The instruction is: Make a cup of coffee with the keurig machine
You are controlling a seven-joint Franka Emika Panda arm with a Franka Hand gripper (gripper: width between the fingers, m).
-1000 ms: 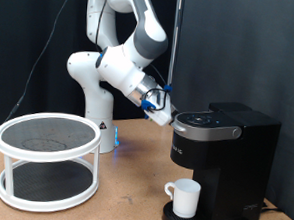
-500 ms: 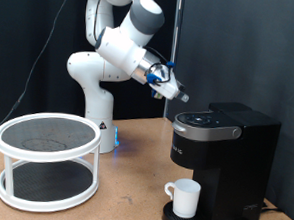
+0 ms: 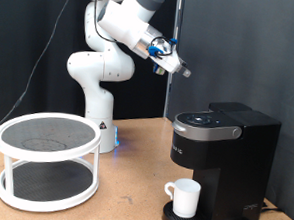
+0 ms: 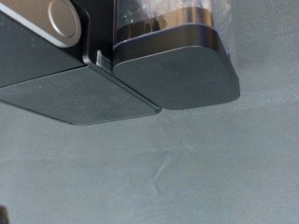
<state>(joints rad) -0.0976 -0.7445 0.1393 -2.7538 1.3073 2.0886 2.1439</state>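
The black keurig machine stands at the exterior view's right with its lid down. The white cup sits upright on the round drip base under the spout, handle towards the exterior view's left. My gripper hangs in the air well above the machine and to the left of its lid, touching nothing; nothing shows between its fingers. The wrist view looks down on the machine's black top, with a silver part at one corner. A fingertip just shows in the wrist view's bottom left corner.
A white two-tier round rack with mesh shelves stands on the wooden table at the exterior view's left. The arm's white base stands behind it. A black curtain hangs behind the machine.
The gripper has risen from just beside the machine's lid up towards the exterior view's top. The machine and cup have not moved.
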